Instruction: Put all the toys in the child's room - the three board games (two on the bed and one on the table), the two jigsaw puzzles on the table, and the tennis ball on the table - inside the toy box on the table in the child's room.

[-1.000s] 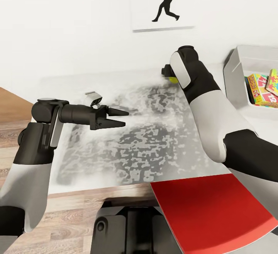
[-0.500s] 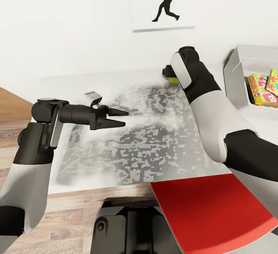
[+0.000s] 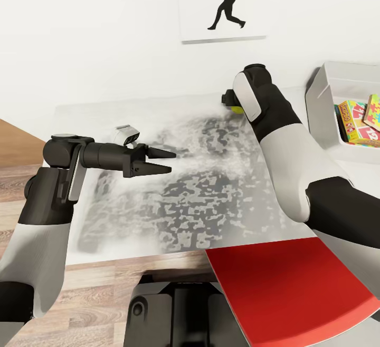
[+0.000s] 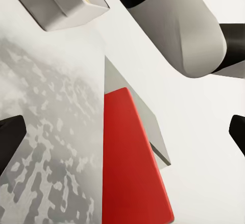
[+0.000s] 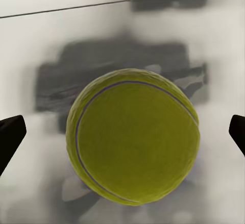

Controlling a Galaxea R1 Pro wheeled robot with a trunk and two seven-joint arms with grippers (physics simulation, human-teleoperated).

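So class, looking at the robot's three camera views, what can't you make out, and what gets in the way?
- Tennis ball: in the head view the right arm covers nearly all of it.
- Toy box: the head view's edge cuts it off, so its full contents can't be counted.
- Right gripper: fingertips sit at the wrist view's edges, apart from the ball.
- Red board: no markings show; its identity is unclear.

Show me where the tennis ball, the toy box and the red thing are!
tennis ball [image 5: 133, 136]: right wrist view, middle of its yellow-green felt.
toy box [image 3: 320, 105]: head view, its grey left wall.
red thing [image 3: 287, 290]: head view, middle of its flat red top.
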